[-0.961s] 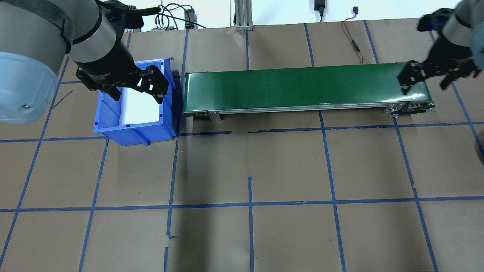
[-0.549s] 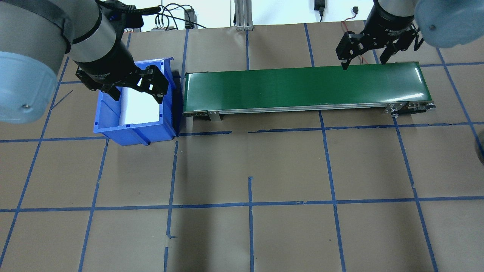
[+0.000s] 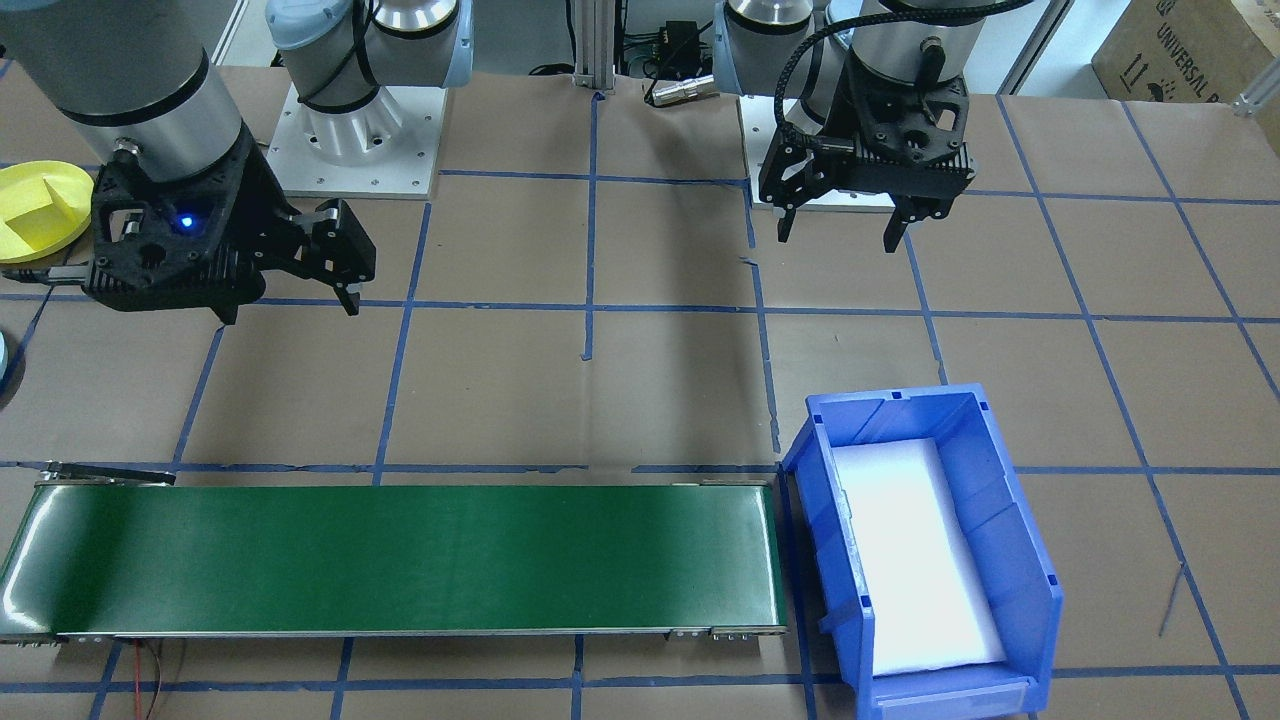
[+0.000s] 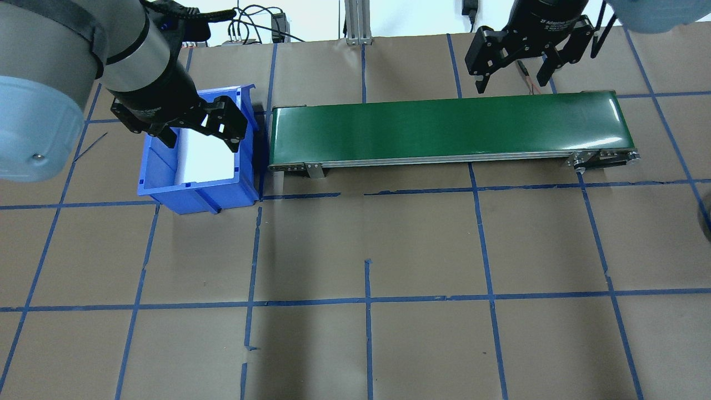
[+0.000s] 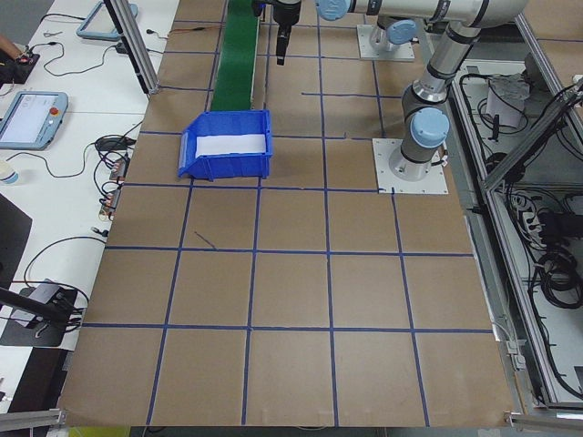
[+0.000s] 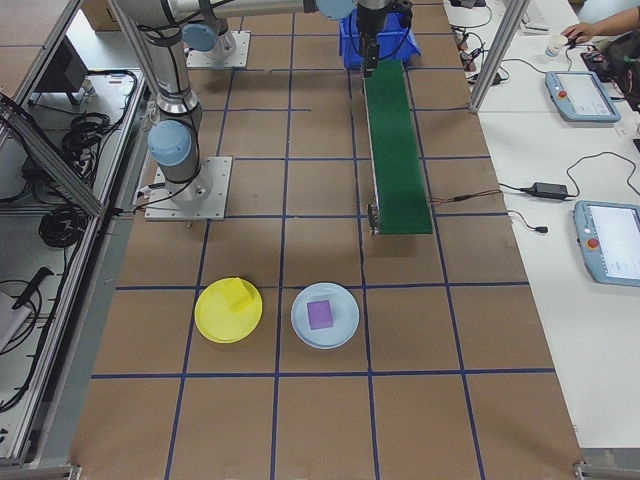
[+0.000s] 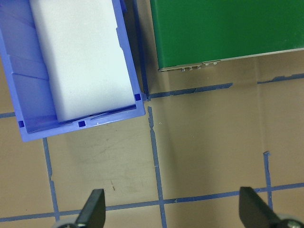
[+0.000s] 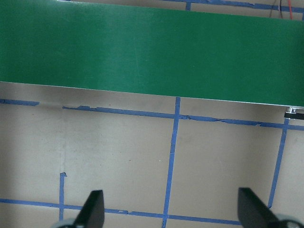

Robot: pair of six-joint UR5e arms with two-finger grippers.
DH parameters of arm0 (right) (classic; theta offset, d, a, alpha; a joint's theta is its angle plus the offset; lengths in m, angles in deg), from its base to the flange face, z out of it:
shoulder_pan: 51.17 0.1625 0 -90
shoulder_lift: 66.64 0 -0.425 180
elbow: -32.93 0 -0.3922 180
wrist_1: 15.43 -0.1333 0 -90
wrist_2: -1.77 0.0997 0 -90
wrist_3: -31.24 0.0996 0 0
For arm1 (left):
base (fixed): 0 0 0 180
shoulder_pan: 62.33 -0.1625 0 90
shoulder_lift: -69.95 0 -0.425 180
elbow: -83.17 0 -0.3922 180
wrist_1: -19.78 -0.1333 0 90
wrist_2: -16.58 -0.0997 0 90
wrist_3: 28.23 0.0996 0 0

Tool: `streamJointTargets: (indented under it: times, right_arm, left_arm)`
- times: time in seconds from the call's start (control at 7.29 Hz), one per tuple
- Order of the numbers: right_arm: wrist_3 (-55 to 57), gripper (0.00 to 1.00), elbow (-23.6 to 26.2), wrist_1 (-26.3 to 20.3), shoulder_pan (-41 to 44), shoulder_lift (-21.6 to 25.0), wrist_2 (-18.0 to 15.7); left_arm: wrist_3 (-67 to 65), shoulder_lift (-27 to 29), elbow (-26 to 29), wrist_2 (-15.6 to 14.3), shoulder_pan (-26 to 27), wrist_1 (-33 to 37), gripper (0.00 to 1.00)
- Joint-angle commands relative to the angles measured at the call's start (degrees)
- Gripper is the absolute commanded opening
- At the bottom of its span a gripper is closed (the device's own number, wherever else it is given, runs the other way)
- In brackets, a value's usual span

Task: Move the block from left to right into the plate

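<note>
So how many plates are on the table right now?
2. A yellow plate with a yellow block on it, and beside it a pale blue plate holding a purple block, both past the green conveyor's end.

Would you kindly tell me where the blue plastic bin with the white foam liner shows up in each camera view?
Front-facing: blue plastic bin, lower right, beside the green conveyor belt.
Overhead: bin, upper left, partly under the left gripper.
Exterior left: upper left.
Exterior right: top centre, mostly hidden by an arm.
Left wrist: top left.
Right wrist: not in view.
Shared landmark: the belt's end next to the bin.
</note>
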Motion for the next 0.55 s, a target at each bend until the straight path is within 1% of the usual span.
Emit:
streamJointTargets:
  times: [0.0,0.14,0.27,0.41]
  right_arm:
    - [0.01,1.00,-0.17,-0.10,-0.09,-0.02,-0.06]
    - [0.01,1.00,-0.09,0.08,-0.10,-0.10,-0.49]
    - [0.01,1.00,-0.09,-0.01,-0.36,-0.02,0.02]
    - [0.01,1.00,-0.09,-0.27,-0.27,0.16,-0.23]
  left_arm:
    - [0.07,0.00,0.08,-0.02,0.05,0.09,1.00]
    - [0.07,0.00,-0.01,-0.02,0.06,0.00,1.00]
    - [0.07,0.00,-0.01,-0.02,-0.03,0.09,1.00]
    - [0.07,0.00,-0.01,-0.02,-0.03,0.09,1.00]
